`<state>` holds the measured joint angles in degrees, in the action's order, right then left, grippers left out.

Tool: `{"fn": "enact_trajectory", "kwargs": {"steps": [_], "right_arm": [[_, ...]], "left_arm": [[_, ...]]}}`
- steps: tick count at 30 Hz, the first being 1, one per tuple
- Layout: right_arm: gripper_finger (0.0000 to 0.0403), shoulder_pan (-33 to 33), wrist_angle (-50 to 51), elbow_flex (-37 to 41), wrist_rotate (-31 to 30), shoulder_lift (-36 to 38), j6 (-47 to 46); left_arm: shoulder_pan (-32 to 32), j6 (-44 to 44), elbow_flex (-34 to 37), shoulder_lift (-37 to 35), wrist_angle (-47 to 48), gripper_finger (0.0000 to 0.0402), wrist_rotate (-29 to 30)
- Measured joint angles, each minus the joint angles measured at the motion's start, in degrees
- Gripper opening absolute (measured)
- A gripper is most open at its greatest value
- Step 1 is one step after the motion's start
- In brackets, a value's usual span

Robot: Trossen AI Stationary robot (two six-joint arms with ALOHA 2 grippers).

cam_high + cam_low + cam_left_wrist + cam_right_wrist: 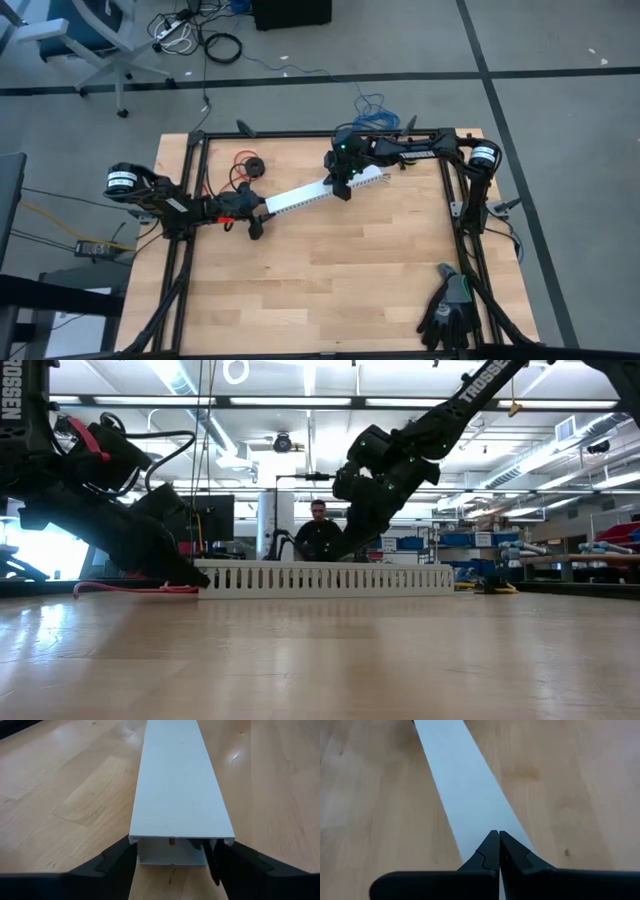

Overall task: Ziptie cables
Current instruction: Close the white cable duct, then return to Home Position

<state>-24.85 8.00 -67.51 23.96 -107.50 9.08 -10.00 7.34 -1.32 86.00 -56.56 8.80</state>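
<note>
A white plastic channel (322,192) lies aslant on the wooden bench (330,280), its lid on, so whatever it may hold along its length cannot be seen. In the left wrist view its near end is open: a thin dark strip (210,865), apparently the ziptie, pokes out of the opening beside one finger, though it is hard to tell it from the dark finger next to it.

The left gripper (257,216) sits at the channel's lower-left end, its fingers (117,862) spread and standing just outside the two side walls; whether they press the walls or merely flank them cannot be told. The right gripper (342,187) hangs over the lid toward the channel's far end, fingers (490,851) pressed together with nothing between them, the tips just above or touching the white lid.

A bundle of thin blue wires (378,112) lies off the bench's far edge behind the right arm, well apart from both grippers; their other colours cannot be made out. A red wire on a black spool (246,166) lies near the left arm. A pair of dark gloves (450,310) rests at the bench's near right corner. In the low view a person (318,532) shows behind the channel.
</note>
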Motion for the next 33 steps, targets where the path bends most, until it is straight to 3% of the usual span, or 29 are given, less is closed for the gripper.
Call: {"fn": "enact_trajectory", "kwargs": {"steps": [7, 17, 22, 33], "right_arm": [[0.0, 0.1, 0.8, -0.1, 0.1, 0.2, 0.1], [0.0, 0.1, 1.1, -0.3, 0.6, 0.3, -0.2], [0.0, -0.5, 2.1, -0.3, 0.9, 0.4, -0.3], [0.0, -1.2, 4.6, -0.4, 1.2, 4.5, 0.9]], "left_arm": [[0.0, -2.1, 0.2, 0.0, 0.2, 0.0286, -0.1], [0.0, -1.7, 1.0, -0.8, 0.0, 0.0287, -0.2], [0.0, -0.9, 1.0, -2.5, 0.1, 0.0287, -3.8], [-0.1, -1.3, 1.0, -14.5, 6.4, 0.0287, -3.1]]}}
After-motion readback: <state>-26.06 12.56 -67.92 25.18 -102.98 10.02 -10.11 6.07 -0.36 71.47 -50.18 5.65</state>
